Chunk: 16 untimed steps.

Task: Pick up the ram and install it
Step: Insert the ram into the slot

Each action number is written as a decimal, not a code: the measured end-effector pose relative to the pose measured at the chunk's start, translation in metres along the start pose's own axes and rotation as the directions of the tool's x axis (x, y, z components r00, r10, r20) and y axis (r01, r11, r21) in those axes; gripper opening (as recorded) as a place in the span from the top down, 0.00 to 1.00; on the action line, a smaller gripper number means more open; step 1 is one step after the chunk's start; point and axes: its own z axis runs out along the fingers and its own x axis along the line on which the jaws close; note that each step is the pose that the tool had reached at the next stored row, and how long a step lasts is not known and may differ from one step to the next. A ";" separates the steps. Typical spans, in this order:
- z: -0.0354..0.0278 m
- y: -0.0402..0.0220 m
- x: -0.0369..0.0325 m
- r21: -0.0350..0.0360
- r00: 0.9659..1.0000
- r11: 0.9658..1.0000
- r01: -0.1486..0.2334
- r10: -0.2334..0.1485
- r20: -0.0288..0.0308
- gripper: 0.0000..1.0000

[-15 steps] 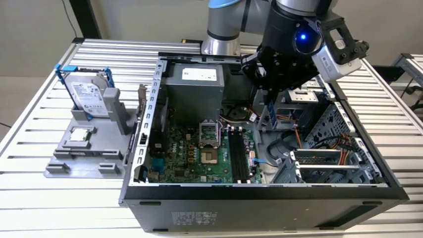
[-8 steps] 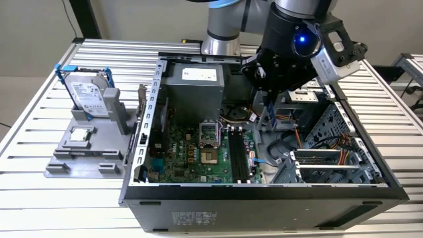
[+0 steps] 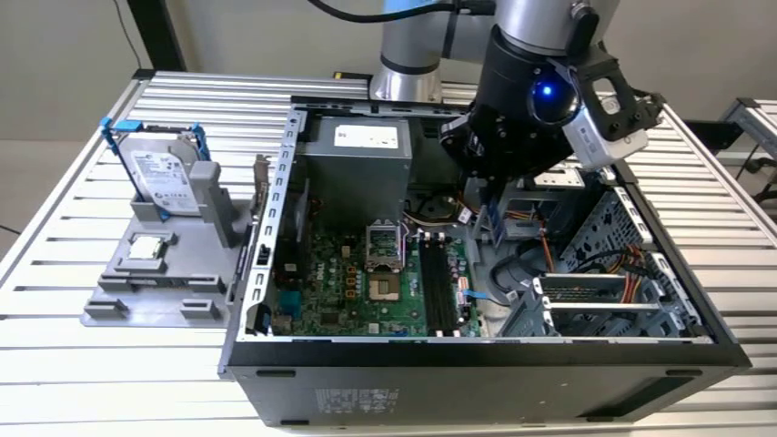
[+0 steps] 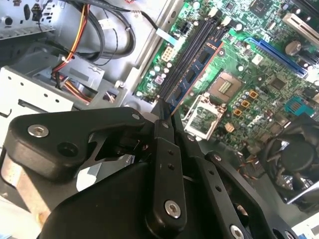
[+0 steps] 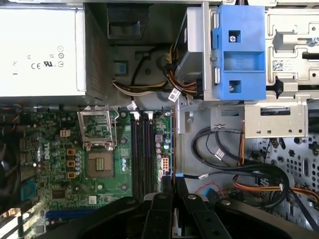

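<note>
Well, in the exterior view we see the gripper (image 3: 492,208) holding the ram (image 3: 494,228) long-way down over the case (image 3: 486,360). In the second wrist view the jaws pinch its end tight; it points toward the board (image 4: 259,74). In the first wrist view, the slots (image 5: 142,159) sit near the fingers (image 5: 188,206).

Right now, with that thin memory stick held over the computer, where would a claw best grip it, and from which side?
By its two flat faces, from above the open case. The ram is a thin board, so pinching the faces holds steady; the claw grips it that way now. Stay off the gold long edge, which probably goes into the slots.
</note>
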 end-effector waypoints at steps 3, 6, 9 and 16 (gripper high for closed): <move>0.0027 -0.0001 0.0001 0.003 1.000 1.000 0.000 0.000 0.000 1.00; 0.0032 -0.0001 0.0002 0.004 1.000 1.000 0.000 0.000 -0.004 1.00; 0.0055 -0.0002 0.0003 0.006 1.000 1.000 0.000 0.000 -0.015 1.00; 0.0163 -0.0006 0.0009 0.007 1.000 1.000 -0.001 0.001 -0.024 1.00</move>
